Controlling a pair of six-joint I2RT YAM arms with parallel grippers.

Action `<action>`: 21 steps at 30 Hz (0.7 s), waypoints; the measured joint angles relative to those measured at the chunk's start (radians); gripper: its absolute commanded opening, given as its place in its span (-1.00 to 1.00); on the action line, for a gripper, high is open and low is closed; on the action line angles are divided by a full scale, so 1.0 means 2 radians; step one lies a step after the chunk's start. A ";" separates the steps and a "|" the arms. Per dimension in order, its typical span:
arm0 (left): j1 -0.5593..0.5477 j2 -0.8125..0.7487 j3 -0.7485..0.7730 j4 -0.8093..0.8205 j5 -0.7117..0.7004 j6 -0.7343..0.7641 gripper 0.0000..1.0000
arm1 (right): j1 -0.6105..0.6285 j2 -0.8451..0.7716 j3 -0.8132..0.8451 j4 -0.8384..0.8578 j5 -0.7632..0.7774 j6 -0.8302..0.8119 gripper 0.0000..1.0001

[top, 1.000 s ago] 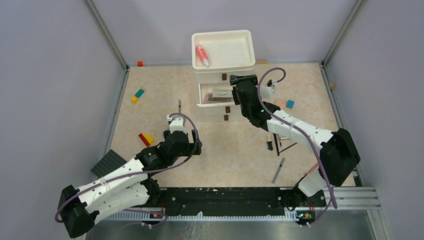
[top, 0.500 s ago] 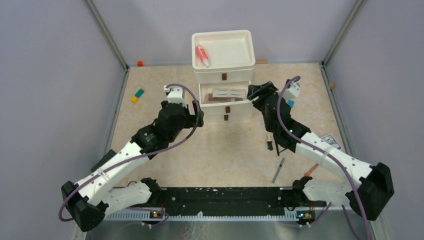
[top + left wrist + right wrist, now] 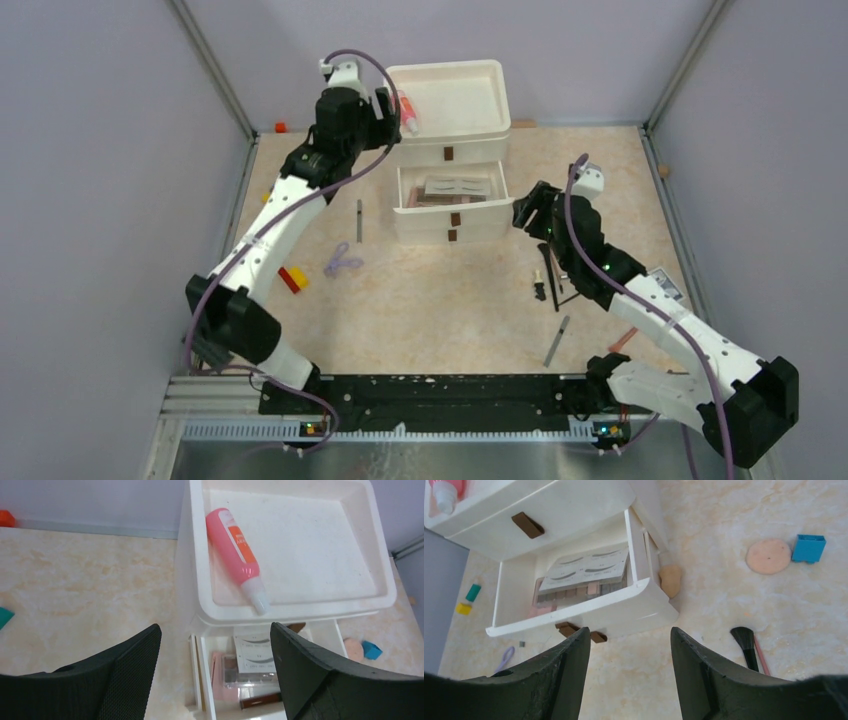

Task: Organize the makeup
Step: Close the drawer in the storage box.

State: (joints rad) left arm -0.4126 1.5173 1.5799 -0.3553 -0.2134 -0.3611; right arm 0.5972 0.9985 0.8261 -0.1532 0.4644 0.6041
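Beige marbled tabletop point(image 3: 450, 300) (lilac walls point(image 3: 100, 120))

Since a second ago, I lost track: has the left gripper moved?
Yes. The left gripper went up the top view, from beside the open drawer to the top tray's left rim.

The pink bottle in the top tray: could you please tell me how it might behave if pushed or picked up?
The pink bottle looks round-bodied and lies on its side, so a sideways push would probably roll it across the tray. Its glossy plastic may be slippery. It tapers to the white cap, so a grip there could slide off.
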 measured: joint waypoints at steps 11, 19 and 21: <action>0.016 0.147 0.144 -0.025 -0.019 0.044 0.45 | 0.000 -0.006 -0.001 -0.014 -0.042 -0.010 0.18; 0.019 0.192 0.177 -0.030 -0.043 0.068 0.38 | 0.000 -0.010 -0.010 -0.014 -0.056 -0.009 0.18; 0.021 0.200 0.179 -0.030 -0.045 0.073 0.36 | 0.000 -0.010 -0.014 -0.016 -0.061 -0.008 0.18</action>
State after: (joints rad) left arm -0.3710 1.9175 1.9373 -0.4152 -0.3042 -0.2146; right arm 0.5968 0.9791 0.7975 -0.1844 0.3424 0.5873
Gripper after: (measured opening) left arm 0.691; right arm 0.589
